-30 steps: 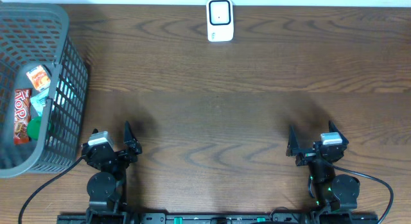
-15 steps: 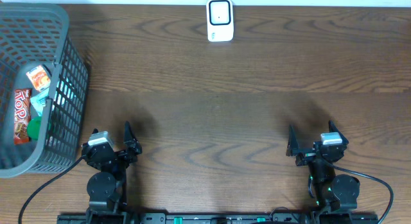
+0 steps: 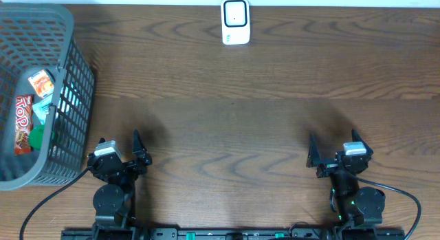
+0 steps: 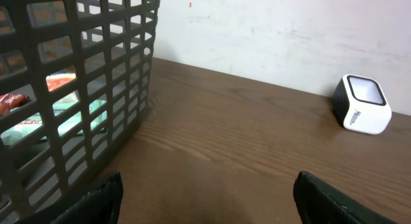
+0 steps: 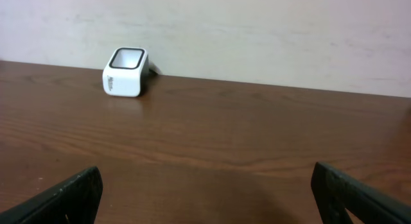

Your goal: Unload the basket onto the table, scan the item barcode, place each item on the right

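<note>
A dark wood-grain bench (image 3: pixel 275 109) is stretching out ahead of the left pincer (image 3: pixel 118 141) and the right pincer (image 3: pixel 333 141), meeting a pale wall (image 5: pixel 257 31) far beyond both. A grey mesh basket (image 3: pixel 79 75) is standing upright on it, just ahead of the left pincer and to its left, well apart from the right pincer.

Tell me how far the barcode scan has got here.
Nothing looks done. The left gripper and right gripper are both open and empty, so nothing is in hand. The snack packets lie inside the grey plastic mesh basket. Left to do: lift one out and show it to the small white scanner.
</note>
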You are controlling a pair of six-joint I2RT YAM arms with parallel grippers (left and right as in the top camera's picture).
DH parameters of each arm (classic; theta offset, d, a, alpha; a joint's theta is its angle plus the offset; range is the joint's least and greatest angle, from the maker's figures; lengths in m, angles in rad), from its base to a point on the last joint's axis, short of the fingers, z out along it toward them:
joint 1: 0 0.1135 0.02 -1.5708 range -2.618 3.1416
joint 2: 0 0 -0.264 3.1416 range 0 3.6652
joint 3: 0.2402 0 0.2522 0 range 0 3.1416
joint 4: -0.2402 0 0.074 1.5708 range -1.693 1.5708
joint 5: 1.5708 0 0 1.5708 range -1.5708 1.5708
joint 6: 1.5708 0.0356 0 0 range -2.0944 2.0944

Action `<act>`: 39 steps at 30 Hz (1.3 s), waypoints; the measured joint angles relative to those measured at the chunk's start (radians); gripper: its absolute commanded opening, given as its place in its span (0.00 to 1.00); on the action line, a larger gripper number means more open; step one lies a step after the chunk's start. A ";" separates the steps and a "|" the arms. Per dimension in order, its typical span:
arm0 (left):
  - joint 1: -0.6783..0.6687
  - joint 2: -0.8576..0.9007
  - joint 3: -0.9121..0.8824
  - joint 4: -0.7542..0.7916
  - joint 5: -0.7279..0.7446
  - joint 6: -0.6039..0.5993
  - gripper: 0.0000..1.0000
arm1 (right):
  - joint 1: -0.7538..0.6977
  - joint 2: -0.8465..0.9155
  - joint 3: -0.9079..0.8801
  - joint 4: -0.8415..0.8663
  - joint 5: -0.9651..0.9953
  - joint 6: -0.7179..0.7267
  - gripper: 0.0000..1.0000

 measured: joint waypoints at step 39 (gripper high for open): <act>0.000 0.000 -0.016 0.049 0.008 0.001 0.85 | 0.000 0.000 0.000 0.000 0.000 0.000 0.99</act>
